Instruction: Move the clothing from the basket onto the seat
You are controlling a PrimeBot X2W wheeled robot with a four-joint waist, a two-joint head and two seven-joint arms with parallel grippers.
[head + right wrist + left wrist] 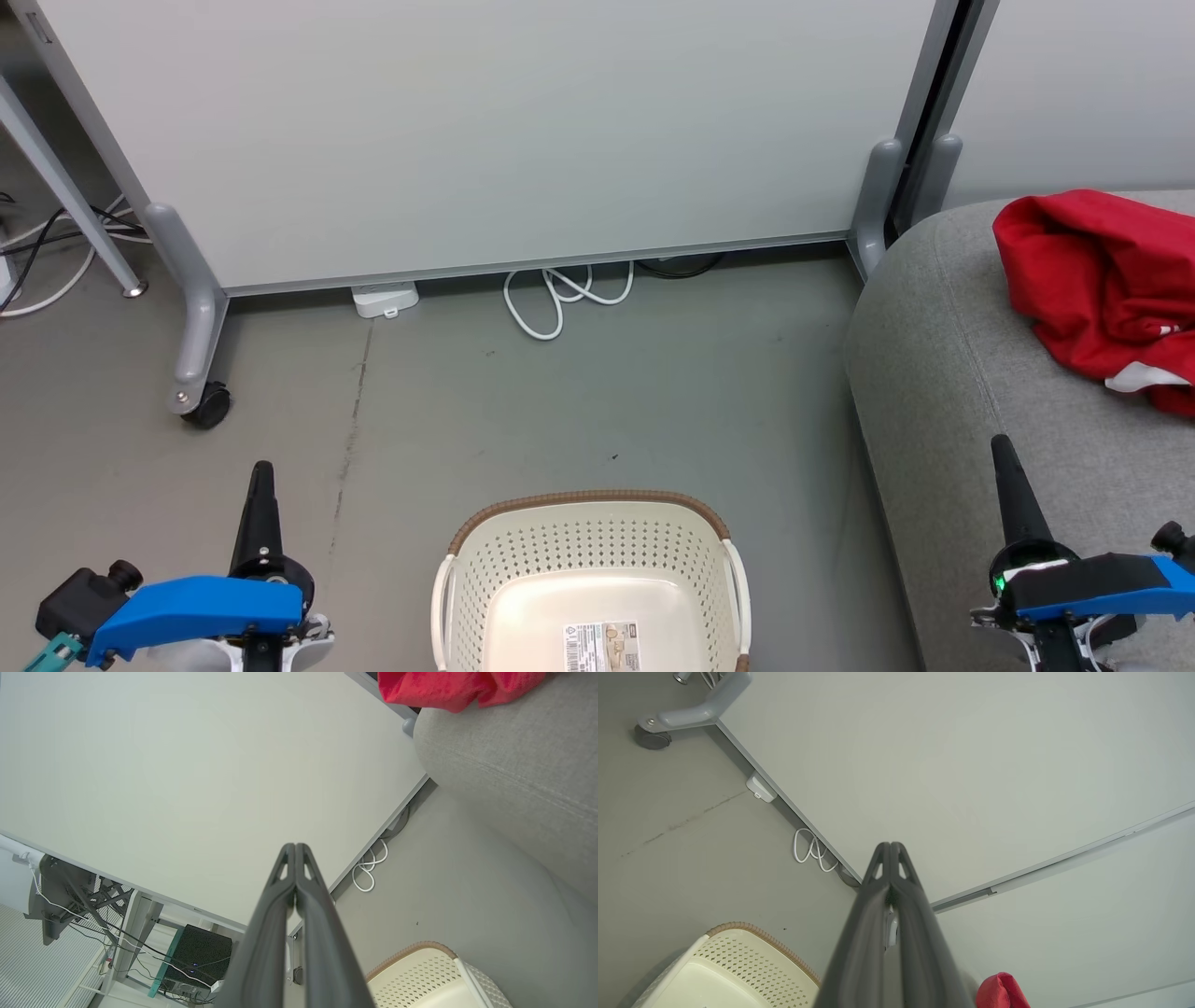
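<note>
The cream perforated basket (592, 546) with a brown rim stands on the floor at the bottom middle of the head view, nothing in it but a barcode sticker (602, 647). Red clothing (1102, 280) with a bit of white trim lies bunched on the grey seat (943, 373) at the right. My left gripper (262, 469) hangs shut at the lower left, well left of the basket, holding nothing. My right gripper (999, 443) is shut and empty at the lower right, over the seat's front part. The wrist views show the basket (738, 961) (420, 970), the clothing (1001, 991) (448, 688) and the seat (518, 765).
A pale partition panel (485, 131) on grey castor feet (201, 397) stands behind the basket. A white cable (560, 299) loops on the floor under it, beside a white box (385, 300). Desk legs and more cables (56, 233) are at the far left.
</note>
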